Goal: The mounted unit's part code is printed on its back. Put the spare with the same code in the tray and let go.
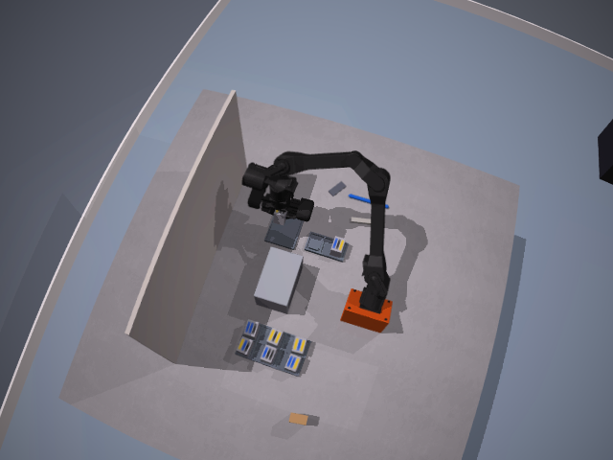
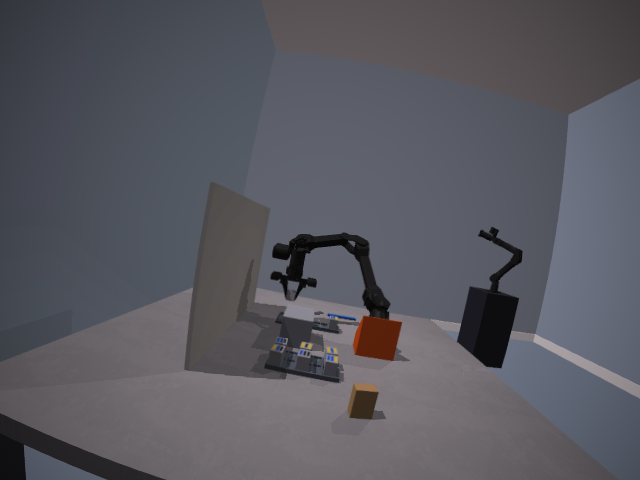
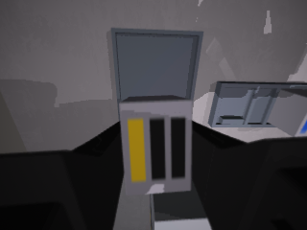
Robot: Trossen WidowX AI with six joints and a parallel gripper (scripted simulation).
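Observation:
My gripper (image 1: 281, 217) (image 2: 291, 295) (image 3: 152, 123) is shut on a light grey unit (image 3: 158, 149). The face toward the wrist camera shows one yellow and two black bars. It is held above the table, by the far end of the flat grey tray (image 1: 283, 236) (image 3: 114, 62); no unit shows in the tray's visible part. A small rack (image 1: 324, 255) (image 3: 216, 103) beside the tray holds one unit (image 1: 338, 244) with blue and yellow bars. A larger rack (image 2: 310, 374) holds several barred units (image 1: 274, 336) (image 2: 303, 353). I cannot tell which unit is the mounted one.
A tall panel (image 1: 191, 218) (image 2: 227, 279) stands left of the tray. A light grey box (image 1: 280, 277) (image 2: 298, 325) stands between the tray and larger rack. A blue rod (image 1: 361, 198), a pale bar (image 1: 360, 220), a grey piece (image 1: 337, 188) and an orange-brown block (image 1: 298, 419) (image 2: 363, 401) lie around.

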